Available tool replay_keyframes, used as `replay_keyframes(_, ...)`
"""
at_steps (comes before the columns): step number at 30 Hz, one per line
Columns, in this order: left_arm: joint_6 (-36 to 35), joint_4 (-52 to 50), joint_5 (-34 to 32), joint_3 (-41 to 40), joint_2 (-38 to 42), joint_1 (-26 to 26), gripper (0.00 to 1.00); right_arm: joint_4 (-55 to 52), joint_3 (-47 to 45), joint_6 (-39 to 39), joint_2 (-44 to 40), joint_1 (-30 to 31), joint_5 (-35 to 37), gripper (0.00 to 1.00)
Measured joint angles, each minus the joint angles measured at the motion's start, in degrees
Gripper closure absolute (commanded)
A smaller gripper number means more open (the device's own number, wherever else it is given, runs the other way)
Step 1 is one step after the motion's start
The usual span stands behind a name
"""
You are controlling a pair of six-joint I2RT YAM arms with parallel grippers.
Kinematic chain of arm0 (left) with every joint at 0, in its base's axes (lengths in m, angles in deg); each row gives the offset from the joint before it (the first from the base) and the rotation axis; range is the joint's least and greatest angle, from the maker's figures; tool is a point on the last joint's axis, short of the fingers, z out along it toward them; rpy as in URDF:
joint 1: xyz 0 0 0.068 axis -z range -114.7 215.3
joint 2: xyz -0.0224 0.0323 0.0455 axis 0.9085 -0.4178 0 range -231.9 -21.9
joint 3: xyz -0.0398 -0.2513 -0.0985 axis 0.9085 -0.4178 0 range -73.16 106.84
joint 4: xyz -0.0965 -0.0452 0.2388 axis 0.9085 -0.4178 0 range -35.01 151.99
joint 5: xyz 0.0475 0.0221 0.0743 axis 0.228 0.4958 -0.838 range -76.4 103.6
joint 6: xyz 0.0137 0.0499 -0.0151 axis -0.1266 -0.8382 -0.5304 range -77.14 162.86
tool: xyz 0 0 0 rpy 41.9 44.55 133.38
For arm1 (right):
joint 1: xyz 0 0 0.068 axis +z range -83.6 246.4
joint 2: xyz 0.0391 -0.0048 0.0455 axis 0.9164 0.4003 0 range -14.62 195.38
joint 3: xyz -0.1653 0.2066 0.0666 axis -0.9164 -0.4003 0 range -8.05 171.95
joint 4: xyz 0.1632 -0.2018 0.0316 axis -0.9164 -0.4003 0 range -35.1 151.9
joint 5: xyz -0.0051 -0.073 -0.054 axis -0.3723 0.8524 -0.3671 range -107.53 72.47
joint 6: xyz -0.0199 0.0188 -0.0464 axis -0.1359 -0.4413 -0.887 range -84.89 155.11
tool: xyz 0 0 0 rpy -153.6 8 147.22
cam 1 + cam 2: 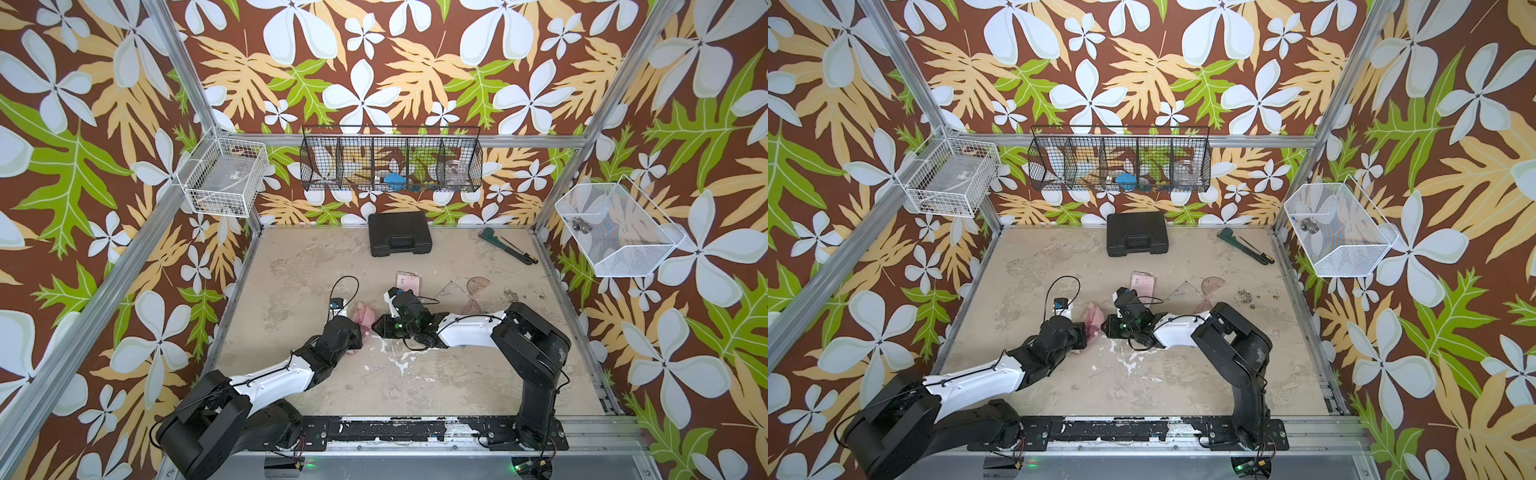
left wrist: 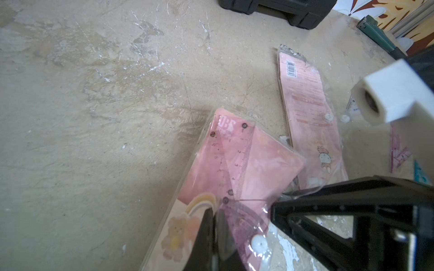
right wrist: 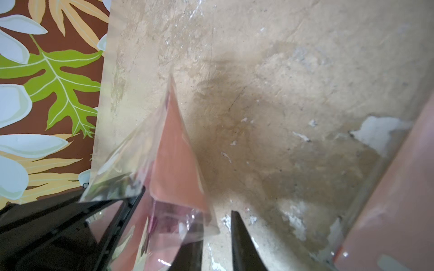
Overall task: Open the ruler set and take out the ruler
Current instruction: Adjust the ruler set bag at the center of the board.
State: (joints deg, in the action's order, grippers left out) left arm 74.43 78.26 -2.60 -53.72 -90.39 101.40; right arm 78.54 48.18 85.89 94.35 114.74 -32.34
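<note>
Left gripper (image 2: 214,212) tight on ruler set (image 2: 246,164), long axis toward back wall (image 1: 374,104); right gripper (image 3: 215,220) narrowly parted.

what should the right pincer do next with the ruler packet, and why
Probably ease the right pincer further onto the clear edge of the ruler packet, then close. Its jaws stand slightly apart with only the plastic's corner between them, while the left pincer clamps the packet steady.

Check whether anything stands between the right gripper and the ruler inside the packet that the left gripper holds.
Yes. The packet's clear plastic sleeve encloses the ruler, so film lies between it and the right gripper at the sleeve's edge.
</note>
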Motion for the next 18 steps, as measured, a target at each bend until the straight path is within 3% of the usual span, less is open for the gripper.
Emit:
replay_keyframes(5,-0.02,-0.04,-0.68,0.11,-0.50,0.00,1.00,0.59,-0.48,-0.85,-0.02,-0.13,-0.07,0.98)
replay_keyframes(11,-0.04,0.00,-2.19,0.94,-1.81,0.02,1.00,5.46,-4.33,-3.19,-2.47,-1.07,-3.39,0.95)
replay_keyframes(18,-0.66,0.22,-2.73,2.21,-4.07,-0.04,1.00,26.62,-12.85,-3.63,0.66,-4.90,-16.63,0.97)
